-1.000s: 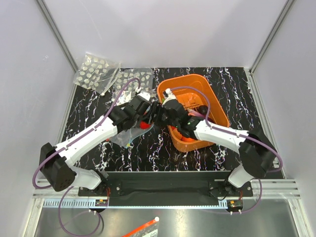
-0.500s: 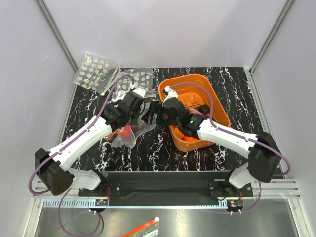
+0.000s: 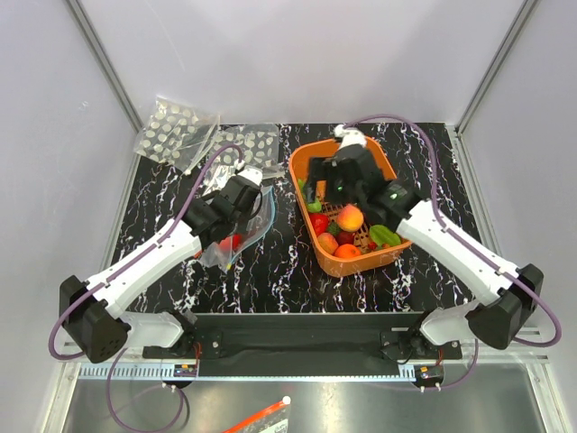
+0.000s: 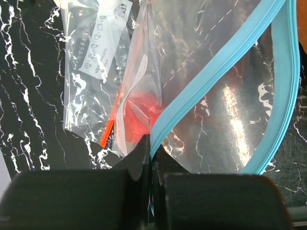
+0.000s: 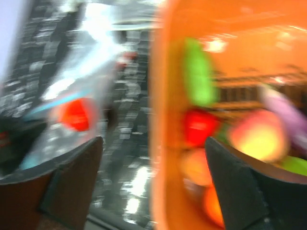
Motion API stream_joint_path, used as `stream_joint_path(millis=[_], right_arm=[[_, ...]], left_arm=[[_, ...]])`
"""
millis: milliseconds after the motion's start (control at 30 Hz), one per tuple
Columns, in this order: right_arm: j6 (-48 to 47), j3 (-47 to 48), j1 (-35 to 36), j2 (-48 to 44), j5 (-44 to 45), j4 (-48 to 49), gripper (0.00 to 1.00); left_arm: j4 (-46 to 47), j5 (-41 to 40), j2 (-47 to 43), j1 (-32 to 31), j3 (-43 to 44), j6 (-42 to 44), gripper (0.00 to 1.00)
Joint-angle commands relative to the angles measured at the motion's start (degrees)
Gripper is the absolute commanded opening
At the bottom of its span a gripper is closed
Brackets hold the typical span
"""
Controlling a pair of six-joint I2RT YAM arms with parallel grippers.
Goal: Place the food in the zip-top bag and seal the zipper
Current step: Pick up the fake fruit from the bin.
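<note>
The left hand (image 4: 149, 146) is clamped shut on the teal zipper (image 4: 216, 64), pinching one lip of the strip near its end. From there the strip runs up and away, while the other lip curves off along the right side, so the mouth of the clear bag (image 4: 216, 110) gapes open. A red fruit (image 4: 143, 109) lies inside the bag, close to the pinched spot. In the overhead view the left hand (image 3: 250, 195) and the bag (image 3: 248, 224) are above the black marbled table (image 3: 270, 280), just left of the orange basket (image 3: 397, 236), with the red fruit (image 3: 233, 242) showing through the plastic.

Partly under the bag lies a second clear bag (image 4: 96, 52) with a red strip (image 4: 109, 130) at its edge. Two packets with white dots (image 3: 176, 131) lie at the far left corner.

The right hand (image 5: 153, 143) has its fingers spread wide with nothing between them. Overhead, the right hand (image 3: 329, 183) hangs over the far left part of the basket. Its wrist view is badly blurred, but the basket's left wall (image 5: 160, 143) seems to run between the fingers.

The remaining food is in the basket: a peach (image 3: 350, 217), a red piece (image 3: 318, 223), a green piece (image 3: 385, 234) and an orange piece (image 3: 346, 252) can be made out.
</note>
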Motion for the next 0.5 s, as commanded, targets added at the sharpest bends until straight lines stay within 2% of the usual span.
stream_joint_path(millis=[0, 200, 467], right_arm=[[-5.16, -0.68, -7.45, -2.57, -1.12, -10.21, 0.98], [-7.97, -4.11, -14.48, 0.05, -3.67, -12.06, 1.0], [-9.3, -2.0, -15.72, 11.12, -3.32, -13.83, 1.0]], left_arm=[[3.24, -2.12, -1.69, 0.19, -0.26, 0.8, 0.0], [3.24, -2.82, -1.7, 0.19, -0.61, 0.98, 0.0], [3.24, -2.47, -1.43, 0.19, -0.7, 1.07, 0.0]])
